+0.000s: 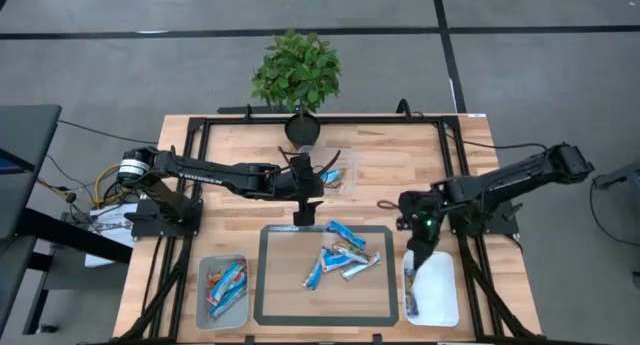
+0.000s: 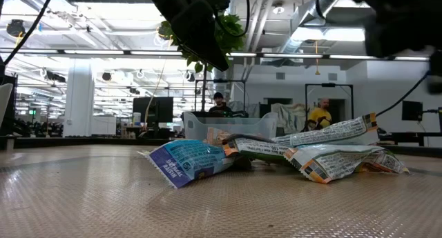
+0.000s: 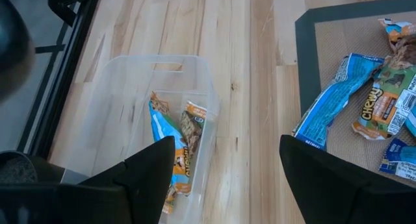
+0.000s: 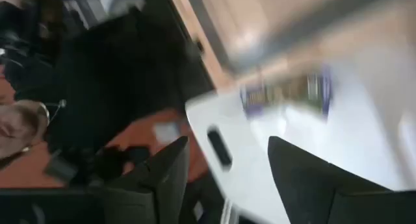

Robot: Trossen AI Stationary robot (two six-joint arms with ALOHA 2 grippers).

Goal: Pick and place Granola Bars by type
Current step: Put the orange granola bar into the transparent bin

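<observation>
Several granola bars (image 1: 340,257), mostly blue with some brownish ones, lie heaped on the dark-edged mat (image 1: 268,285); the low view shows the heap (image 2: 276,152) up close. My left gripper (image 1: 305,217) hovers open and empty between the mat's far edge and a clear bin (image 3: 156,87) that holds blue and orange bars (image 3: 179,136). My right gripper (image 1: 420,257) is open and empty over the far end of the white bin (image 1: 435,295), where one bar (image 4: 286,91) lies. Another bin (image 1: 222,290) at the near left holds a few bars.
A potted plant (image 1: 297,70) stands at the table's far edge. A black frame (image 1: 195,165) runs around the tabletop. A short cord (image 1: 388,205) on my right arm's wrist sticks out over the bare wood right of the clear bin. People (image 2: 321,114) are in the room behind the table.
</observation>
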